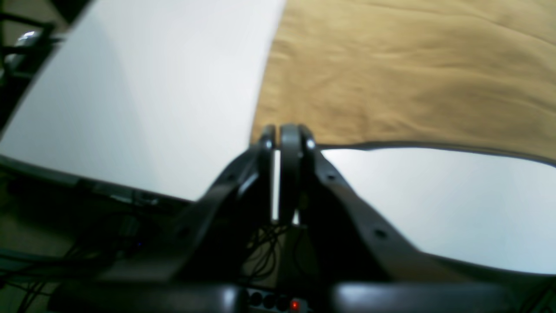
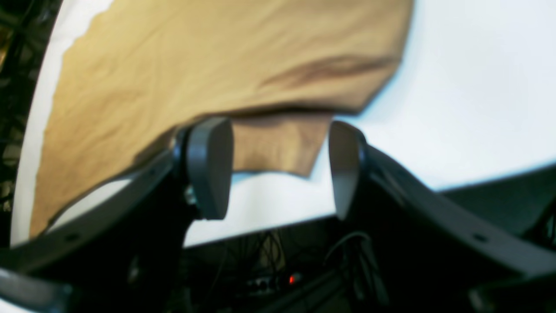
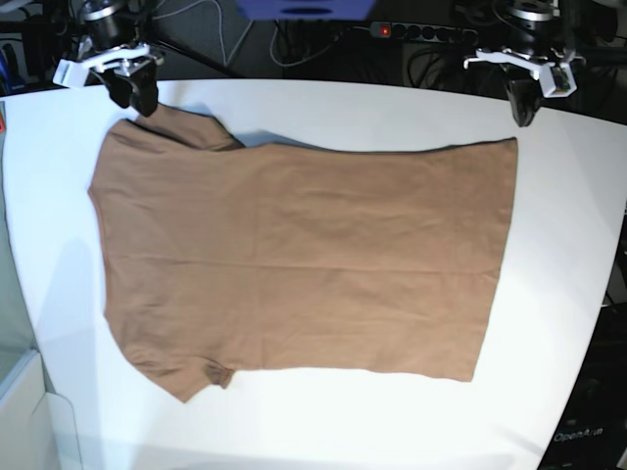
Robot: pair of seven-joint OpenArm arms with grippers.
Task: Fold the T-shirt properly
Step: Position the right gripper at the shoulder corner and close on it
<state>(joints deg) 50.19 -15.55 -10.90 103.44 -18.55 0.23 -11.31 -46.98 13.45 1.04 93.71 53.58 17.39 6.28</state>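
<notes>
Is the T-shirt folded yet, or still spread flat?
Spread flat, not folded. The T-shirt lies open on the white table, body and both sleeves laid out, with no layer turned over.

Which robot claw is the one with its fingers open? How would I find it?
Start at the white table with the brown T-shirt spread flat. Look along the far edge to the sleeve end of the shirt: the right gripper hangs there. Its jaws stand wide apart, while the left gripper by the hem corner is pinched shut.

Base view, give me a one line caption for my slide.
Tan T-shirt lies flat on white table, left gripper shut, right gripper open by a sleeve.
</notes>
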